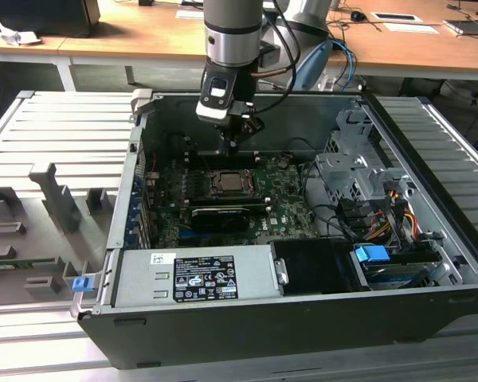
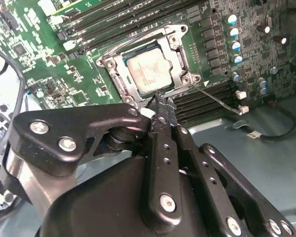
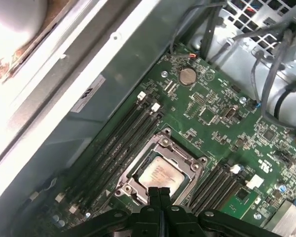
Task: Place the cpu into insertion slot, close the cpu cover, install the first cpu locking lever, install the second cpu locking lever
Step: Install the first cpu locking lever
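The cpu (image 2: 147, 73) (image 3: 158, 175) lies flat in the insertion slot (image 1: 229, 183), silvery top up. The cpu cover (image 2: 175, 54) (image 3: 180, 153) lies down around it as a metal frame. One thin wire lever (image 2: 219, 98) sticks out sideways from the socket's corner over the memory slots. Another wire lever (image 2: 133, 39) runs along the opposite side of the frame. My gripper (image 1: 233, 143) (image 2: 163, 101) (image 3: 160, 197) hangs just above the socket's edge, shut, with nothing visible between the fingers. Its tips sit close to the corner where the loose lever starts.
The socket sits on a green motherboard inside an open black computer case (image 1: 303, 318). A long black memory module stands in front of the socket, a grey power supply (image 1: 195, 274) nearer still. A drive cage (image 1: 354, 171) and cables stand at the exterior view's right.
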Robot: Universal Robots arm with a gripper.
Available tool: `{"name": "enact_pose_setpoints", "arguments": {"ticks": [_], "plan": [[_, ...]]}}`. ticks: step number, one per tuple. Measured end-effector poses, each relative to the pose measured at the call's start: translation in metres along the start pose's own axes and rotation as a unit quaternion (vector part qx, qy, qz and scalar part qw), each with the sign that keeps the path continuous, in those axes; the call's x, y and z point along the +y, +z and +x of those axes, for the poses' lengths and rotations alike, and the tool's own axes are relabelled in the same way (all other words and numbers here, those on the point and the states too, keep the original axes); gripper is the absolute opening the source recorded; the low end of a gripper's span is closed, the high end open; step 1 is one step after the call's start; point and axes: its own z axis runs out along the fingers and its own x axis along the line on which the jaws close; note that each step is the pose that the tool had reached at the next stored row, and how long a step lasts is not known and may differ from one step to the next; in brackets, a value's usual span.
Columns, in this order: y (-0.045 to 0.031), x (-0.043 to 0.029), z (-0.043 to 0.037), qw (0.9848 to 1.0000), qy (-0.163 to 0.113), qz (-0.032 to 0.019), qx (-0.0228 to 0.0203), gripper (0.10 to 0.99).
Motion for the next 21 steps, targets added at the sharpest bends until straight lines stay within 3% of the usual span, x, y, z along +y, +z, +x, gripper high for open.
{"name": "enact_pose_setpoints", "arguments": {"ticks": [3,7,10,14,16,17,21], "plan": [[0.0000,0.0000,0.0000,0.9995,-0.033,-0.0003,0.0017,0.106],[0.0002,0.0000,0.0000,0.9956,-0.093,-0.0007,0.0047,0.106],[0.0006,-0.0002,0.0001,0.9908,-0.135,-0.0010,0.0067,0.106],[0.0007,-0.0005,0.0004,0.9870,-0.161,-0.0012,0.0081,0.106],[0.0008,-0.0005,0.0004,0.9836,-0.180,-0.0013,0.0090,0.106],[0.0008,-0.0005,0.0004,0.9808,-0.195,-0.0014,0.0097,0.106],[0.0008,-0.0005,0.0004,0.9754,-0.220,-0.0016,0.0110,0.106]]}}
